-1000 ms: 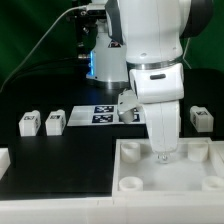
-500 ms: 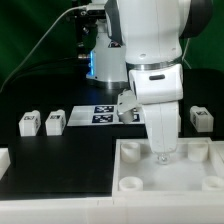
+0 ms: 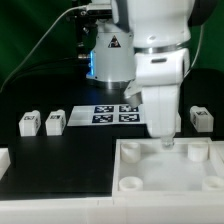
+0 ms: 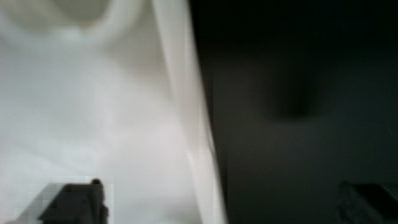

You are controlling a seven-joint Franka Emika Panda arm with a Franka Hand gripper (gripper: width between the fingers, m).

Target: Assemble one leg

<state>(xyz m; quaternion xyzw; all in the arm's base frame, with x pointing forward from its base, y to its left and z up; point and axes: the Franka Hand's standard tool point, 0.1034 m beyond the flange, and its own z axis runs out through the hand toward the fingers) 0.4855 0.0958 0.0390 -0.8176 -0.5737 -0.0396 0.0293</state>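
Four legs (image 3: 55, 121) sit loose on the table (image 3: 70, 160), two at the exterior view's left and two at its right, none held. Gripper (image 3: 165, 144) hovers over the tray (image 3: 135, 148), fingers (image 4: 71, 203) apart, empty. Judgement: centre squarely over one leg before closing.

- Four legs show in the exterior view, one mostly hidden behind the gripper. All are small white blocky chunks with a black-and-white square tag on the face toward the camera.
- The far-left leg (image 3: 29, 123) lies on its side on the black table (image 3: 70, 165), over on the exterior view's left.
- The second leg (image 3: 55, 121) lies just beside it in the same pose, with a small gap between them.
- The third leg (image 3: 201, 118) is well apart from those two, on the exterior view's right, just behind the far rim of the white tray (image 3: 215, 150).
- The wrist view is too blurry to pick out any leg.
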